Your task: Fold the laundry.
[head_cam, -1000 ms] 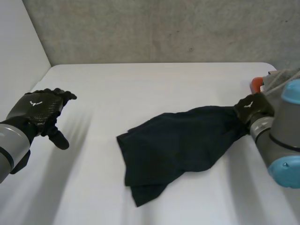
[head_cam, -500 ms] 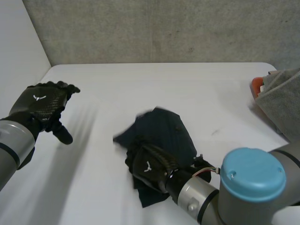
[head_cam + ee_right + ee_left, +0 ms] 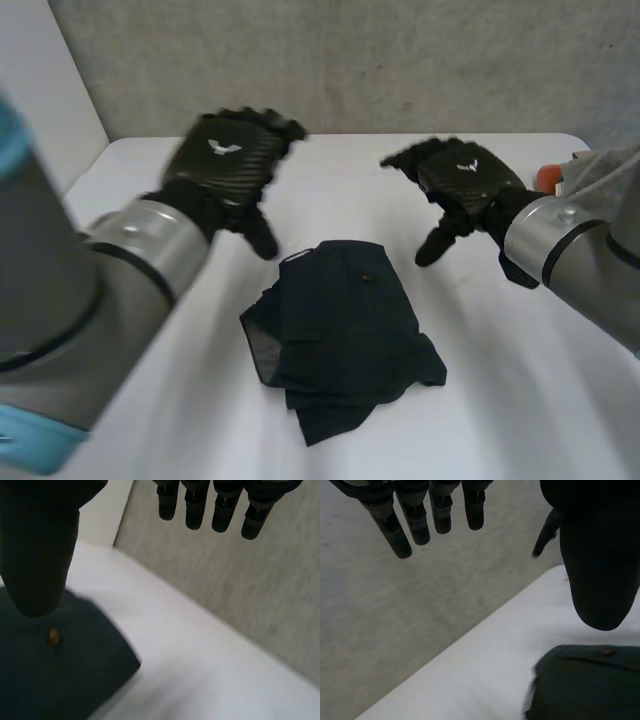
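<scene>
Your left hand (image 3: 228,160) and right hand (image 3: 465,180) are black, weave-textured, each bearing a white emblem (image 3: 222,147); left arm (image 3: 120,270) and right arm (image 3: 565,250) are grey, the left's cap (image 3: 25,448) light-blue.

No words or numbers can be read; a small white winged emblem (image 3: 224,147) marks the back of the left robot hand (image 3: 235,165), upper left, and the right robot hand (image 3: 462,182), upper right.

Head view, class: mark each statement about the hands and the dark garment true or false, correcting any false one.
1. The dark garment lies on the white table. True.
2. The right hand grips the garment. False: its fingers are straight and hold nothing.
3. The left hand is open. True.
4. The garment hangs over the table's edge. False: it lies wholly on the table.
</scene>
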{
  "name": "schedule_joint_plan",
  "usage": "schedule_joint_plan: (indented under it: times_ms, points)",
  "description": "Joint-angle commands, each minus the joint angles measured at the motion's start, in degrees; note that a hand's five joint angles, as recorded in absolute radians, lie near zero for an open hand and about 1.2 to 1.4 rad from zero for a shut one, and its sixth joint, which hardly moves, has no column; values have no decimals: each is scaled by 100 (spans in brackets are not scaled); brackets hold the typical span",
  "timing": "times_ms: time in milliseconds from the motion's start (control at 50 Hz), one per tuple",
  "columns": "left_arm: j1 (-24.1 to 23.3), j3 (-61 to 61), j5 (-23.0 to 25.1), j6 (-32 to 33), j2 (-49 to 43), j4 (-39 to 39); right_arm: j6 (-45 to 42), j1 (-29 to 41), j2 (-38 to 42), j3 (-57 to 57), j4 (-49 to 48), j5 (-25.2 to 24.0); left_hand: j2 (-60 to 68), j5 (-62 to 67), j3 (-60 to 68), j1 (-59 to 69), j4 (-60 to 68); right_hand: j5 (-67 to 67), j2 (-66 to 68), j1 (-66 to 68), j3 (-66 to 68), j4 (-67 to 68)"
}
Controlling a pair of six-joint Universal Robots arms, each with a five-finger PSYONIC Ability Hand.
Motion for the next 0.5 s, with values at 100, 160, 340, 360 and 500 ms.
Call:
schedule_joint_plan:
  times_ms: [100, 160, 340, 360, 500]
  points:
    - [-748, 732, -280, -33, -1747, -327, 82, -114, 914, -400, 801, -413, -178, -258, -193, -215, -177, -252, -167, -267, -185, -172]
    - [-775, 794, -412, -51, -2065, -433, 126, -105, 1107, -373, 783, -528, -178, -258, -193, -215, -177, -252, -167, -267, -185, -172]
    - [-679, 935, -1158, -42, -2874, -671, -163, 79, 1810, -294, 713, -493, -178, -258, -193, -215, -177, -252, -167, -267, -185, -172]
    - [-661, 944, -1256, -42, -2901, -680, -216, 97, 1846, -294, 687, -484, -178, -258, -193, -215, -177, -252, -167, -267, -185, -172]
    - [-582, 953, -1424, 98, -2919, -1004, -637, 219, 1916, -241, 344, -230, -178, -258, -193, -215, -177, -252, -167, -267, -185, -172]
